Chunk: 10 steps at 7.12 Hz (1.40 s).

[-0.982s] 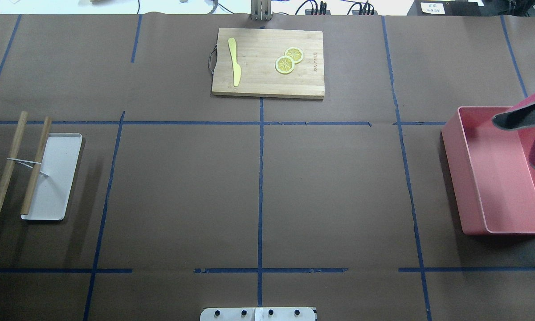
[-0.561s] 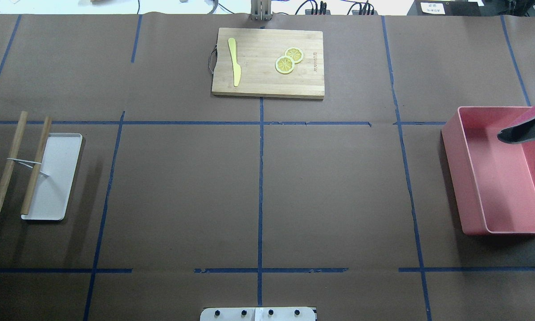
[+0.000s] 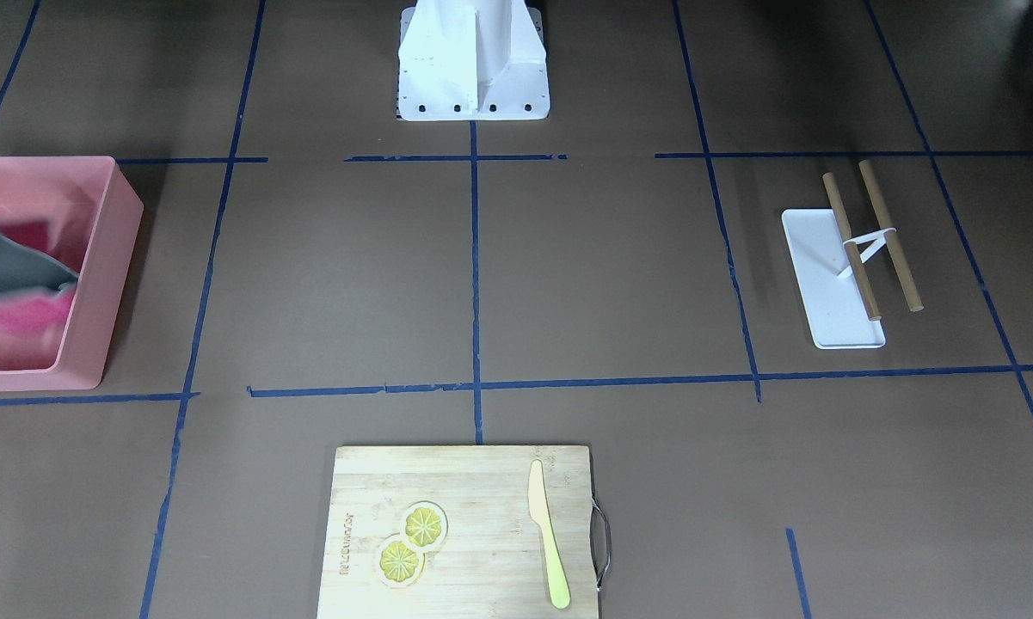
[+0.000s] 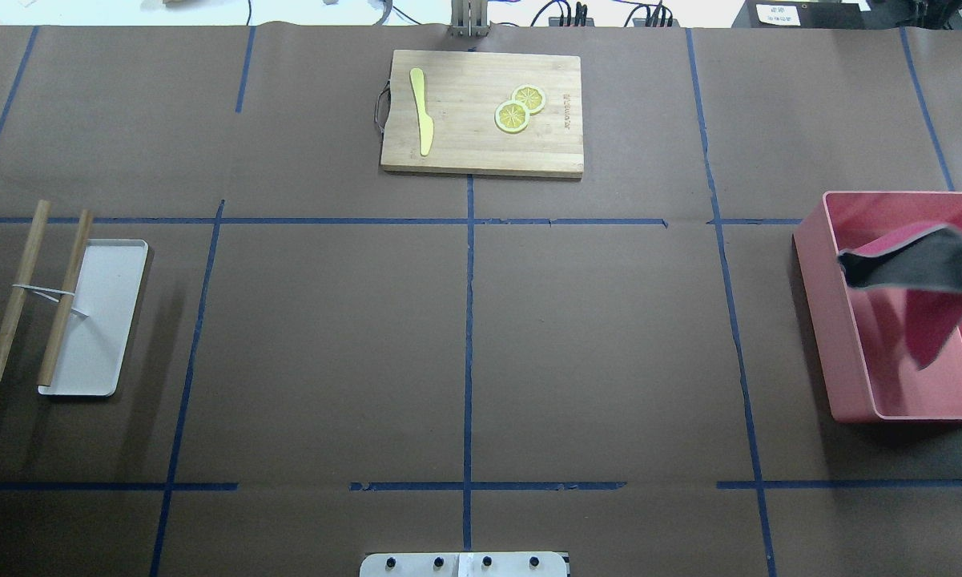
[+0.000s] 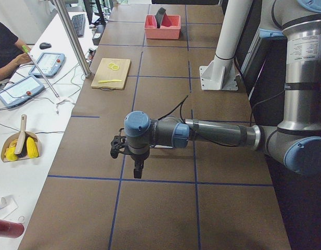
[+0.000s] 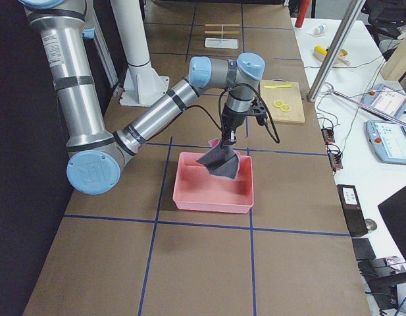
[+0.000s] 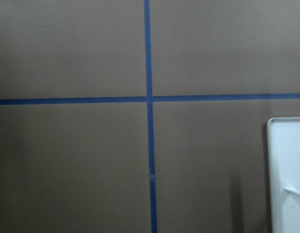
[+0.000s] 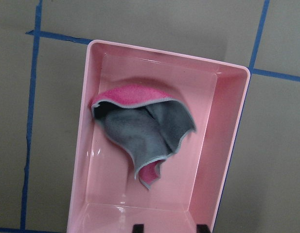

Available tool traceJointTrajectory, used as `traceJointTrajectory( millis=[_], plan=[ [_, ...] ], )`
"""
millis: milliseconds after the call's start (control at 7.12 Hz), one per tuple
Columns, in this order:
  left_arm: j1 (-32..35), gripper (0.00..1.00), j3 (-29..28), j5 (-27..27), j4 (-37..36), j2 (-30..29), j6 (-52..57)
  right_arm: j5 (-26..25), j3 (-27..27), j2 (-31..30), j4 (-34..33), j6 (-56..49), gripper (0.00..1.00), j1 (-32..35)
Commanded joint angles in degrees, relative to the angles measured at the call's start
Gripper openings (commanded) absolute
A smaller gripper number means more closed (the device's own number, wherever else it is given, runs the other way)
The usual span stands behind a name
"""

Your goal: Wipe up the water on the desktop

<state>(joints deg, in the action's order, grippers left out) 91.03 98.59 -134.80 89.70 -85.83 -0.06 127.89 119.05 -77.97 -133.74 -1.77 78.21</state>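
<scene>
The desktop (image 4: 593,336) is dark brown with blue tape lines; I see no water on it. A grey-and-pink cloth (image 4: 921,268) hangs loose in the pink box (image 4: 817,304) at the right. In the right wrist view the cloth (image 8: 140,131) lies crumpled in the box (image 8: 227,145), clear of my right gripper (image 8: 170,228), whose fingertips stand partly apart at the bottom edge, open and empty. In the exterior right view that gripper (image 6: 227,139) sits just above the cloth (image 6: 220,163). My left gripper (image 5: 136,169) hovers over bare desktop; I cannot tell if it is open.
A bamboo cutting board (image 4: 481,112) with a yellow knife and lemon slices lies at the far middle. A white tray (image 4: 100,320) with two wooden rods (image 4: 16,288) lies at the left; its corner shows in the left wrist view (image 7: 288,170).
The cloth has dropped from the right edge, high over the box, down and leftward into the pink box. Apart from my grippers, nothing else has moved.
</scene>
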Motion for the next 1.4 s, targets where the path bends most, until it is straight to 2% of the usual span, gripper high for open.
traceJointTrajectory(
  millis=[0,140,281,421,561,842,982,1123,1263],
  plan=[
    [0.73,1.0,-0.59,-0.37,0.04,1.1,1.11,2.69,-0.14,-0.86,1.98,-0.25,1.0,0.88],
    [0.81,1.0,-0.76,-0.29,-0.05,1.11,1.11,6.02,-0.22,-4.0,6.61,-0.34,1.0,2.55],
    [0.82,1.0,-1.29,-0.55,-0.05,1.19,1.11,9.97,-1.79,-8.03,15.44,-0.25,1.0,5.17],
    [0.73,1.0,-2.33,-0.64,-0.4,1.28,1.11,13.66,-5.2,-10.42,21.88,-0.16,1.0,7.64],
    [0.81,1.0,-3.82,-0.81,-0.14,1.72,1.46,14.48,-7.76,-11.4,26.04,-0.16,1.0,8.44],
    [0.55,1.0,-4.28,-0.9,0.13,2.25,1.03,14.4,-10.58,-11.59,26.96,1.15,1.0,9.42],
    [0.29,1.0,-6.11,-0.9,0.3,1.2,0.76,14.4,-12.95,-11.07,27.13,1.16,1.0,9.42],
    [0.38,1.0,-10.04,-0.9,0.3,-1.94,1.02,14.23,-13.4,-10.1,27.39,1.16,1.0,9.51],
    [0.38,1.0,-11.21,-0.9,0.48,-2.58,1.2,14.23,-13.67,-9.57,27.57,1.07,1.0,10.2]
  ],
)
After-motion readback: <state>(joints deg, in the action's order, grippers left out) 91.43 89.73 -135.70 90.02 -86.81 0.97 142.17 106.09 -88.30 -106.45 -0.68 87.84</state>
